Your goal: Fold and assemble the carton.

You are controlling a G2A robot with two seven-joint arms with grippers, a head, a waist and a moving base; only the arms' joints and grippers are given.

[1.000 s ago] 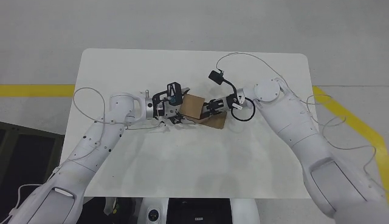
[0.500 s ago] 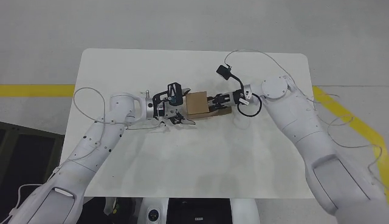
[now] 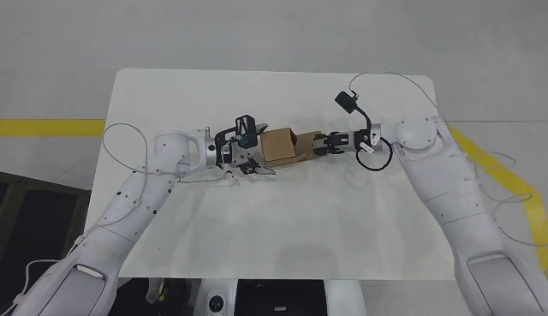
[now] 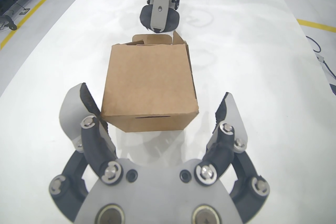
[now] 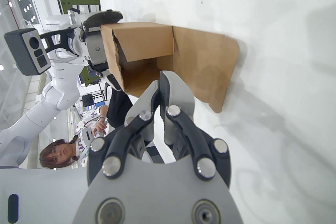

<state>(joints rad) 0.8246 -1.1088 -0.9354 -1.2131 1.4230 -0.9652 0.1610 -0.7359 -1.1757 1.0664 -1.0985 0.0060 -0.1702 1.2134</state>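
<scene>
Because the left end effector (image 3: 255, 156), from overhead, stands spread apart at the left end of the carton (image 3: 281, 147) on the bench (image 3: 360, 222), nothing pins it. Its wrist view has one finger (image 4: 73, 104) just touching a corner; a shove could skew it. From the right wrist, the right end effector (image 5: 159, 79), pinched together at the open mouth, might crumple the loose flap (image 5: 204, 67).

Brown cardboard carton (image 4: 151, 83) framed by the spread fingers of the left gripper (image 4: 155, 101).
The carton is seen mid-frame on the white table (image 4: 249, 64); one black pad (image 4: 88, 99) is touched by its near corner. The grey-and-black right gripper (image 4: 158, 29) is poised just behind its far flaps.
</scene>
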